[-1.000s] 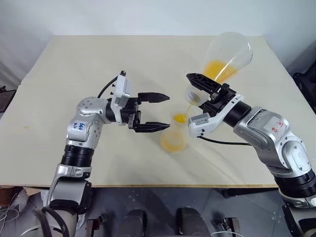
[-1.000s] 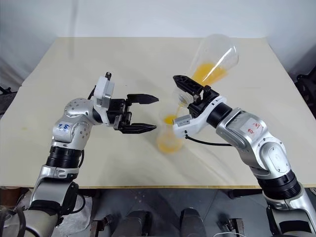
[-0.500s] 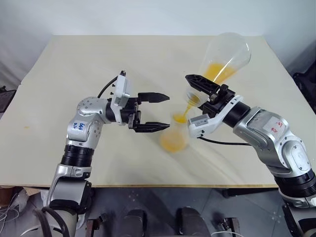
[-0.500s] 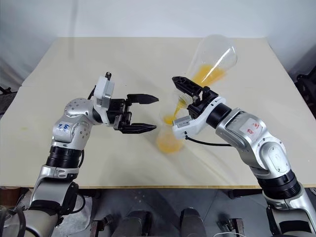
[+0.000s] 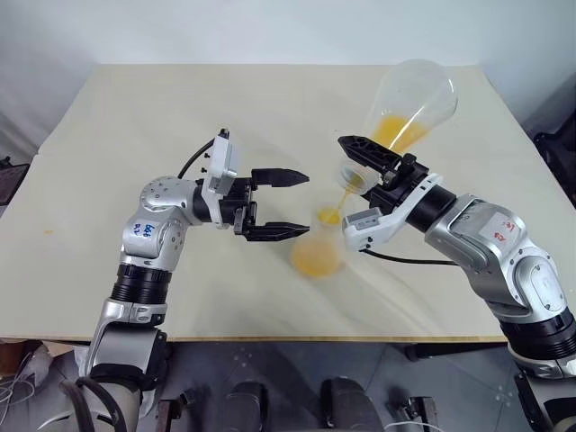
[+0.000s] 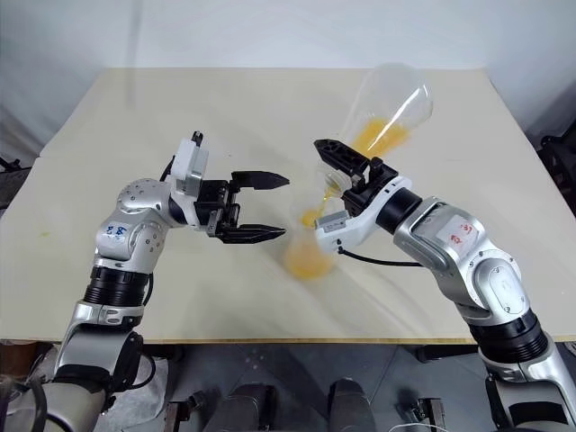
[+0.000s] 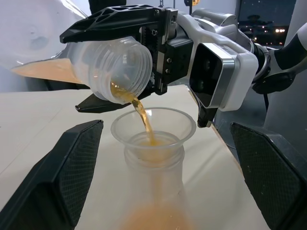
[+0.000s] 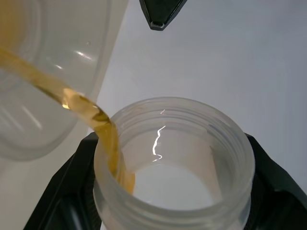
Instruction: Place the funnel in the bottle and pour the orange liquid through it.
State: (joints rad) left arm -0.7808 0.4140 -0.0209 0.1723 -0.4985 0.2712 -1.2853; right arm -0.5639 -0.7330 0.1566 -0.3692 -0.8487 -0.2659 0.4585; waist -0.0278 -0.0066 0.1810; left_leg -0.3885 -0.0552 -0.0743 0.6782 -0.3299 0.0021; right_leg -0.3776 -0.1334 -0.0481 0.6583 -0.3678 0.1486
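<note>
Right hand (image 5: 367, 171) is clamped on the neck of the larger clear conical flask (image 5: 409, 103), holding it tipped with its wide base raised toward the far right of the table (image 5: 135, 117) and its mouth lowered toward the near left, so its long axis slopes gently down to the small transparent plastic funnel (image 7: 153, 125). A thin stream of translucent orange liquid (image 7: 142, 114) falls from the flask's mouth into the funnel, which sits upright in the neck of the smaller clear conical bottle (image 5: 318, 252) standing near the middle of the table; the bottle's axis is vertical, mouth up.

Compared with a second ago the tilt looks the same to slightly steeper, and the arms have not shifted. What has changed is the liquid: the pool in the raised flask seems a little smaller and the orange layer in the bottle's base a little deeper. I judge the pour well under way, with some liquid left to drain.

Left hand (image 5: 286, 203) waits with its black fingers spread wide, level, just short of the bottle's neck without touching it.
</note>
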